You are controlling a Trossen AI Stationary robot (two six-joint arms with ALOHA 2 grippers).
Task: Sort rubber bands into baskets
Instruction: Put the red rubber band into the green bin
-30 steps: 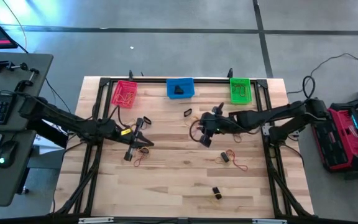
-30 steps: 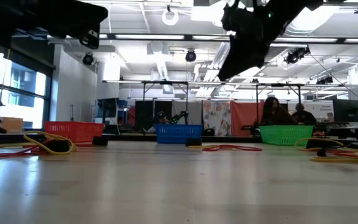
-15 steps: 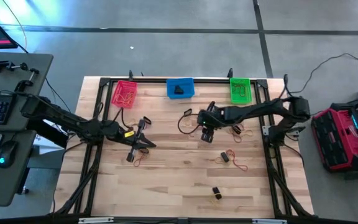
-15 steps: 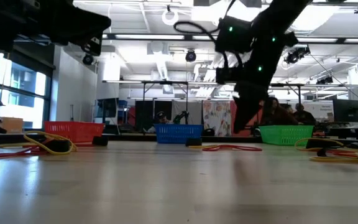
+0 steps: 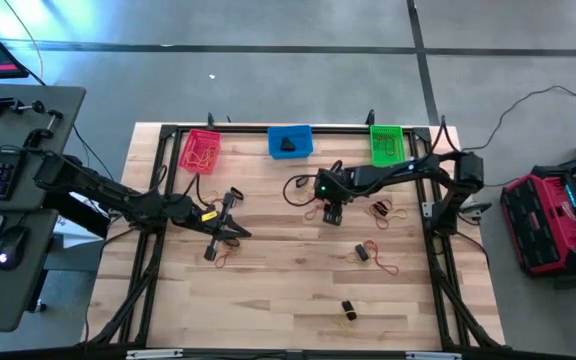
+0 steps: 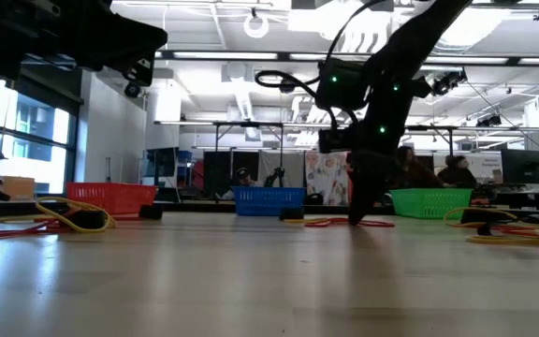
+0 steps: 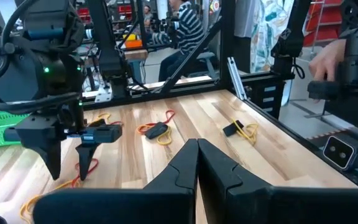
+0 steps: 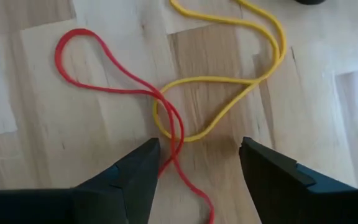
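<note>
My right gripper (image 8: 197, 158) is open and points steeply down, low over the table's middle (image 5: 330, 210). Its fingers stand either side of the spot where a red rubber band (image 8: 104, 81) crosses a yellow one (image 8: 229, 81); both lie flat on the wood. Along the far edge stand the red-pink basket (image 5: 200, 150), the blue basket (image 5: 290, 142) and the green basket (image 5: 387, 145). My left gripper (image 5: 240, 230) waits shut and level over the table's left half, holding nothing (image 7: 197, 152).
More bands lie loose: a black one (image 5: 301, 182) near the blue basket, a yellow-red bunch (image 5: 383, 210), a black-red bunch (image 5: 368, 252), one at the near side (image 5: 349, 310), and some under my left gripper (image 5: 226, 258). A black frame (image 5: 438, 250) rims the table.
My right gripper has come down from high above the table to just over the red and yellow bands, tipping to point more steeply down, while its arm swung toward the far edge. The bands have stayed where they lay.
</note>
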